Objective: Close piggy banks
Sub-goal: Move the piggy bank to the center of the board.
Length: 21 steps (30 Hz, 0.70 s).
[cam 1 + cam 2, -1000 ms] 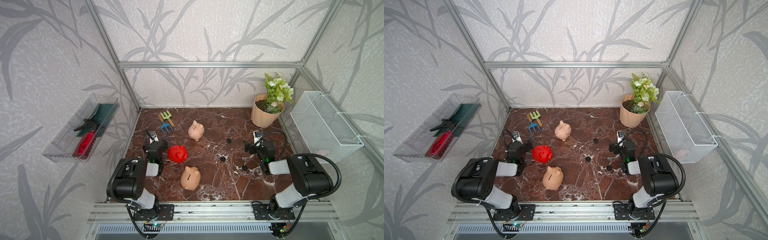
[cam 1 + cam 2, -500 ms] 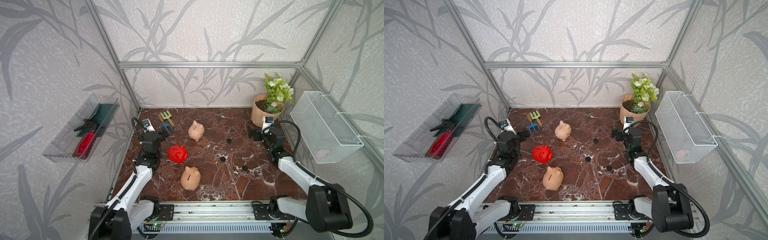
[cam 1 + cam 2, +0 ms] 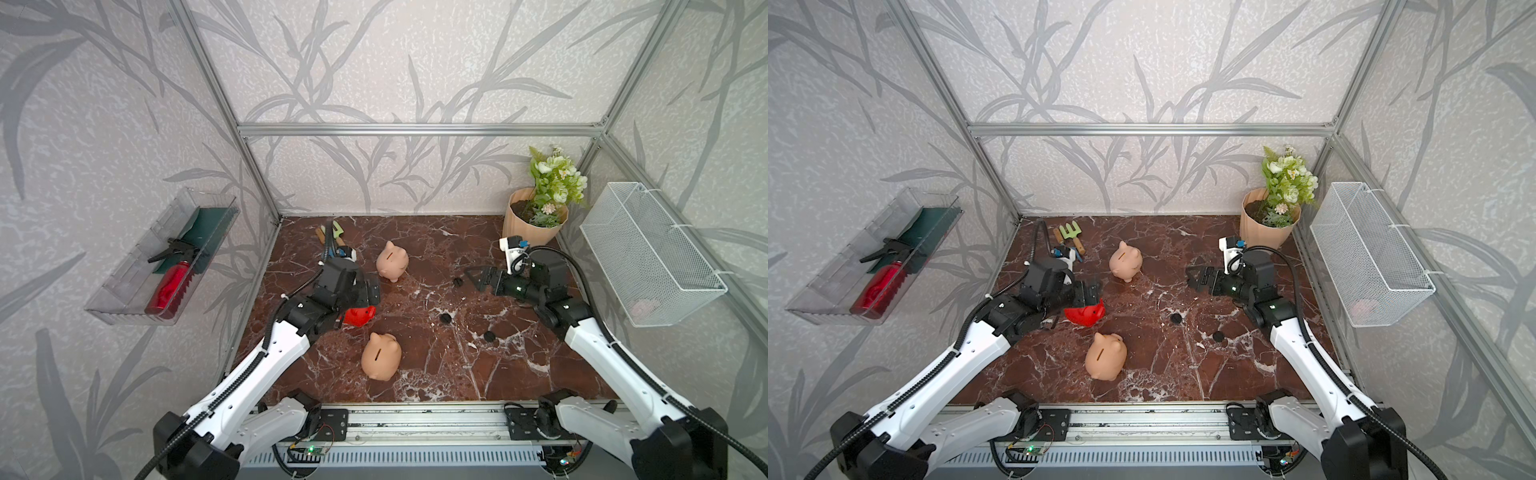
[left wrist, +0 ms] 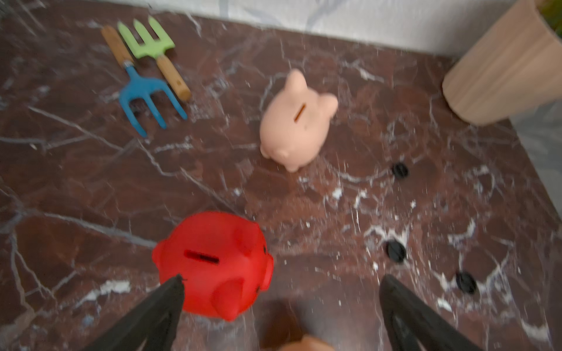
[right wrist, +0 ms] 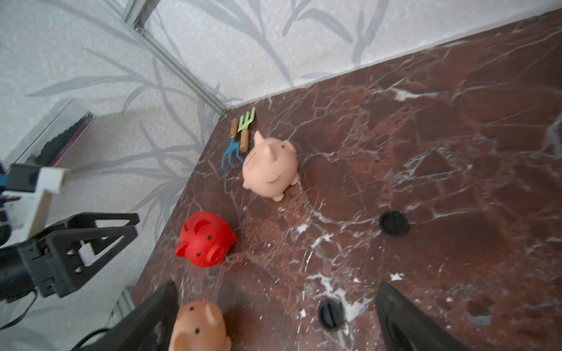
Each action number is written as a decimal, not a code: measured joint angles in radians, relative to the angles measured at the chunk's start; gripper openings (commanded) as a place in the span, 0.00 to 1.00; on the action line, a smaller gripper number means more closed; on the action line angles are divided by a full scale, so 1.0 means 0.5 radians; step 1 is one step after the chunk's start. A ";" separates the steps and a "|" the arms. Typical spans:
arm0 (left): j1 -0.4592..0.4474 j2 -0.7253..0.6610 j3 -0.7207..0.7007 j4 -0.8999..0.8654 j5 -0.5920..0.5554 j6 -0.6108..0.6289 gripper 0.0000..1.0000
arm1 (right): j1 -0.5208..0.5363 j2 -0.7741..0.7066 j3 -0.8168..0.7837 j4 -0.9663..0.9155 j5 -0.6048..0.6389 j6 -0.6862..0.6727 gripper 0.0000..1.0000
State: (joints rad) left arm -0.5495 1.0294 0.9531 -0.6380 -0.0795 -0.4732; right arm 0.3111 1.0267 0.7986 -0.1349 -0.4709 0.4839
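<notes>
Left gripper (image 4: 281, 279) hovers by the red piggy bank (image 4: 213, 264), jaws spread wide, holding nothing. Right gripper (image 5: 275, 285) is just as wide and empty, near the black plugs (image 3: 445, 318). The red one stands upright on the marble table (image 3: 436, 374), between the rear peach piggy bank (image 3: 392, 261) and the front peach piggy bank (image 3: 381, 356).

No legible text or labels
</notes>
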 measured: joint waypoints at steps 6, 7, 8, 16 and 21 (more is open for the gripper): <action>-0.249 -0.089 -0.004 -0.352 0.040 -0.045 0.99 | 0.219 -0.106 0.000 -0.272 0.054 -0.032 0.99; -0.282 -0.108 -0.014 -0.379 0.052 -0.050 0.99 | 0.246 -0.105 0.000 -0.311 0.063 -0.034 0.99; -0.307 -0.121 -0.029 -0.400 0.059 -0.054 0.99 | 0.266 -0.105 -0.001 -0.336 0.072 -0.034 0.99; -0.591 -0.090 -0.160 -0.488 0.043 -0.120 0.99 | 0.404 -0.050 -0.032 -0.401 0.150 -0.034 0.99; -0.704 0.011 -0.210 -0.482 0.023 -0.168 0.99 | 0.439 -0.009 -0.033 -0.416 0.183 -0.033 0.99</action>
State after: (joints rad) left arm -0.9016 1.0351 0.8482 -0.8791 -0.0681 -0.5571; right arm 0.5304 1.0222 0.7822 -0.3428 -0.3794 0.4675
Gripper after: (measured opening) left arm 0.994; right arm 0.991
